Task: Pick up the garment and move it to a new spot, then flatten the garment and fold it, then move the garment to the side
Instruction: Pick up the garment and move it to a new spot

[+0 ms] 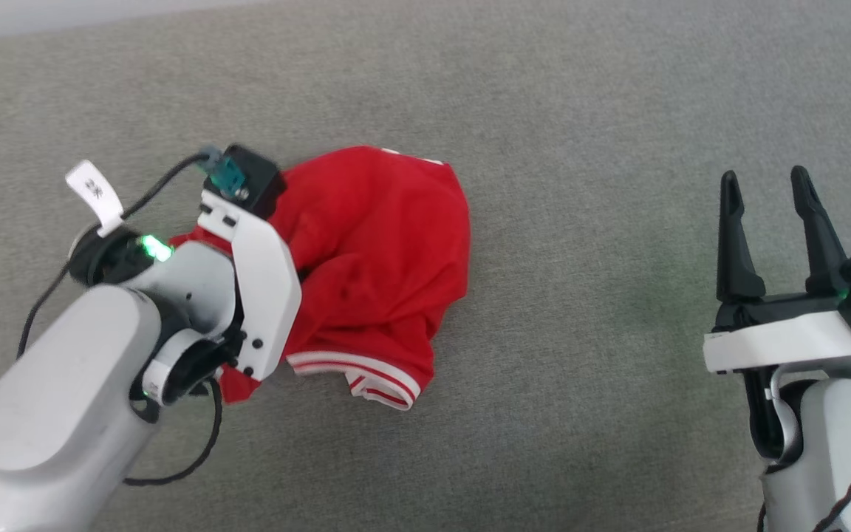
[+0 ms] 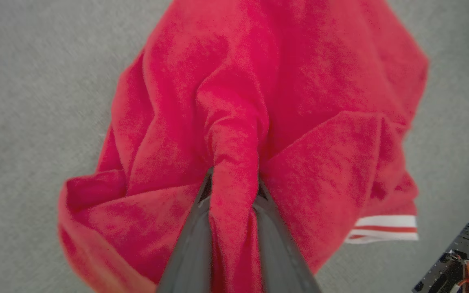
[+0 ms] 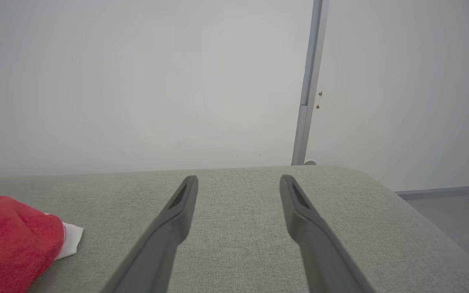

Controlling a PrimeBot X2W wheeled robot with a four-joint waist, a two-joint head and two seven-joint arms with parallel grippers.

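Observation:
The garment (image 1: 381,244) is a crumpled bright red shirt, bunched in a heap on the grey cloth surface left of centre. A red-and-white striped band (image 1: 366,373) shows at its near edge. My left gripper (image 2: 234,179) is shut on a raised fold of the red fabric, which runs up between the two dark fingers. In the head view the left wrist (image 1: 259,273) covers the garment's left part and hides those fingers. My right gripper (image 1: 764,177) stands open far to the right, nothing between its fingers. The right wrist view catches the garment (image 3: 10,236) at lower left, well apart from the right gripper (image 3: 238,179).
The grey padded surface (image 1: 580,111) stretches all around the garment. Its far edge and rounded corner (image 3: 360,173) meet a pale wall with a metal post (image 3: 307,93). A black cable (image 1: 196,451) loops by the left arm.

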